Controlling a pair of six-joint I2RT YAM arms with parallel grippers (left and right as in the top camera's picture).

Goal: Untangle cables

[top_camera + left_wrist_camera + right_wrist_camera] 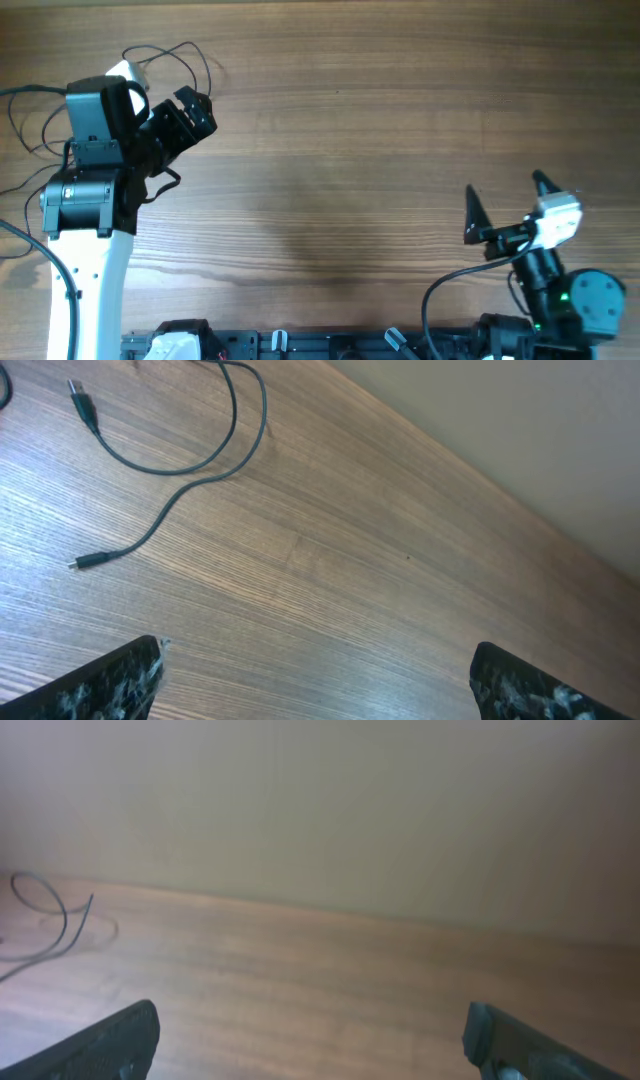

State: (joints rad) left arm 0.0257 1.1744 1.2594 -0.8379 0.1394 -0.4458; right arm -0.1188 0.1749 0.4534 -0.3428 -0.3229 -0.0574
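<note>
The left hand [315, 660] and right hand [503, 197] are both spread wide, empty, above the wooden desk [350, 150]. The left arm [90, 210] covers part of the thin black cables [168, 472], loose strands at the far-left corner; small plugs [80, 398] show.

We see wood-grain table [350, 150] with soft sheen, cables [170, 472] in smooth matt black sheath, left arm [95, 270] in glossy white plastic.
</note>
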